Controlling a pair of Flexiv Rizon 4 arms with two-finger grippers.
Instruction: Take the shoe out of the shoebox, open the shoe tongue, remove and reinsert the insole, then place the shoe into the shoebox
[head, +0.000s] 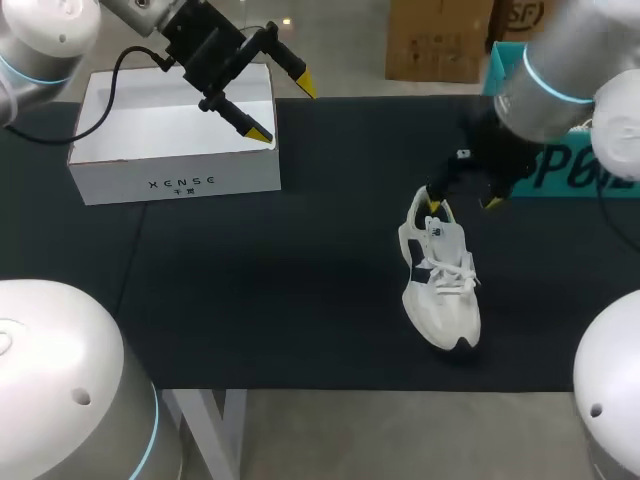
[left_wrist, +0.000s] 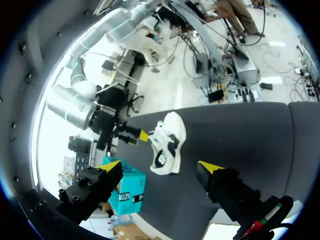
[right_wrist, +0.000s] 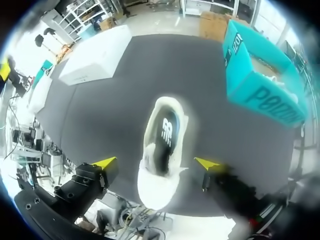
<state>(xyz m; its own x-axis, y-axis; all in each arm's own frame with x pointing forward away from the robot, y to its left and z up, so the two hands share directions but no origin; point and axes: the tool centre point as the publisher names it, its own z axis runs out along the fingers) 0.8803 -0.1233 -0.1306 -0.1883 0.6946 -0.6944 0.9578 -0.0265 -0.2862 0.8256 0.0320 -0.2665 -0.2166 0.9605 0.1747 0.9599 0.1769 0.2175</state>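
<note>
A white shoe (head: 440, 275) with a dark insole lies on the black table mat, right of the middle, toe toward the front edge. My right gripper (head: 462, 205) hangs open just over its heel. In the right wrist view the shoe (right_wrist: 162, 145) lies below and between the spread fingers of that gripper (right_wrist: 157, 163), which hold nothing. The white shoebox (head: 175, 150) stands open at the back left. My left gripper (head: 284, 110) is open above the box's right end. In the left wrist view that gripper (left_wrist: 160, 167) looks across at the shoe (left_wrist: 167, 142) and the right gripper (left_wrist: 135, 135).
A teal box (head: 580, 165) stands at the table's back right, close behind my right arm; it also shows in the right wrist view (right_wrist: 255, 75). Bare black mat (head: 300, 300) stretches between the shoebox and the shoe.
</note>
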